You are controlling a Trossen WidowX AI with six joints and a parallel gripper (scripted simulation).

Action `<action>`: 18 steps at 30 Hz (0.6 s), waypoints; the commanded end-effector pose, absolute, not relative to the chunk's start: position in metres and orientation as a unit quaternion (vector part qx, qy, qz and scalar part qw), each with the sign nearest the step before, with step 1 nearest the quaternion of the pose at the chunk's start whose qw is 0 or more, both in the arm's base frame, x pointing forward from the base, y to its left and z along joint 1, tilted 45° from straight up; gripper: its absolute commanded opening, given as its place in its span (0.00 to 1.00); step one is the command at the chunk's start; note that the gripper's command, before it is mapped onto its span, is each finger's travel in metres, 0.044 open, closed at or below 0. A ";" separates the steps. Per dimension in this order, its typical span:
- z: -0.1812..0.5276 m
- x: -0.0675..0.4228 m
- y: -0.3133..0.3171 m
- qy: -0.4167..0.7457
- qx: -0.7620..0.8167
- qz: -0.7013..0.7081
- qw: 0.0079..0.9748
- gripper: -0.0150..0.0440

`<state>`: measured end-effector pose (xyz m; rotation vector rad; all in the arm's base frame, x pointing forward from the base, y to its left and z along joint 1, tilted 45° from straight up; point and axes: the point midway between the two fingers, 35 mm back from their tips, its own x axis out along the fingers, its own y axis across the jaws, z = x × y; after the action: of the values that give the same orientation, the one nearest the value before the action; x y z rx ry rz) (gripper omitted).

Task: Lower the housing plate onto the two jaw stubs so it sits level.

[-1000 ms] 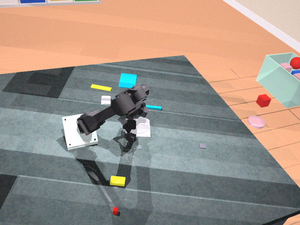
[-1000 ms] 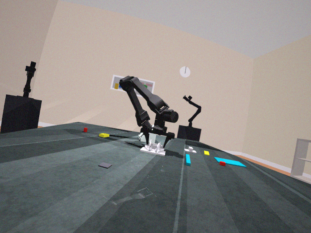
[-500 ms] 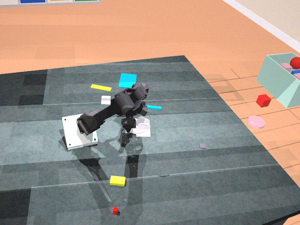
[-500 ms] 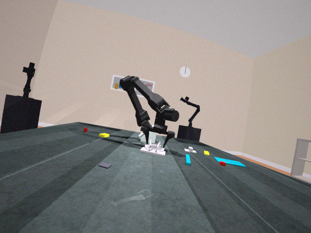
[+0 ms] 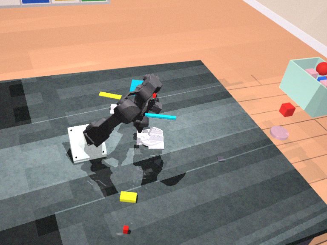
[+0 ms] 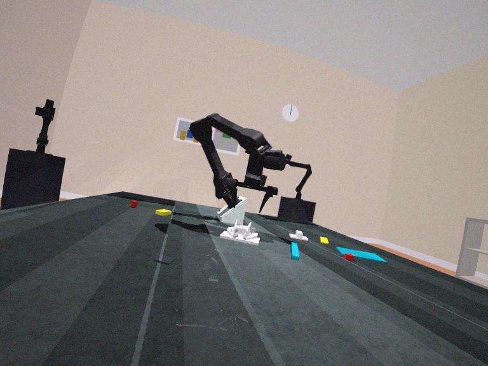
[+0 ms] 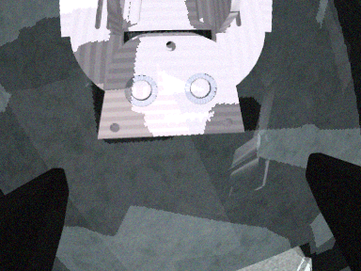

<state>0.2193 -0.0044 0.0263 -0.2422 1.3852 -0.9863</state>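
Gripper (image 5: 146, 121) (image 6: 247, 208) (image 7: 191, 173) released, nothing held, apart from white assembly (image 5: 156, 139) (image 6: 239, 236) (image 7: 164, 66) on table (image 5: 237, 184) (image 6: 98, 295) (image 7: 155, 183). Can't tell if housing sits fully closed.

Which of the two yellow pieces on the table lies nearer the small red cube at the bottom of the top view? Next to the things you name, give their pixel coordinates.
The thicker yellow block (image 5: 127, 197) (image 6: 162, 212); the other is a thin strip.

beige walls (image 6: 335, 157), white clock (image 6: 290, 112), wood floor (image 5: 79, 39), grey shelf unit (image 6: 467, 246).
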 end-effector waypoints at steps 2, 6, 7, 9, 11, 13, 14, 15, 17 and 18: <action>0.060 0.210 0.027 0.607 -0.100 -0.432 0.659 1.00; 0.061 0.210 0.028 0.607 -0.100 -0.432 0.659 1.00; 0.061 0.210 0.028 0.607 -0.100 -0.432 0.659 1.00; 0.061 0.210 0.028 0.607 -0.100 -0.432 0.659 1.00; 0.061 0.210 0.028 0.607 -0.100 -0.432 0.659 1.00; 0.061 0.210 0.028 0.607 -0.100 -0.432 0.659 1.00; 0.061 0.210 0.028 0.607 -0.100 -0.432 0.659 1.00; 0.061 0.210 0.028 0.607 -0.100 -0.432 0.659 1.00; 0.061 0.210 0.028 0.607 -0.100 -0.432 0.659 1.00; 0.061 0.210 0.028 0.607 -0.100 -0.432 0.659 1.00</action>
<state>0.2103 0.0278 0.0609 -0.2331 1.3729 -0.9763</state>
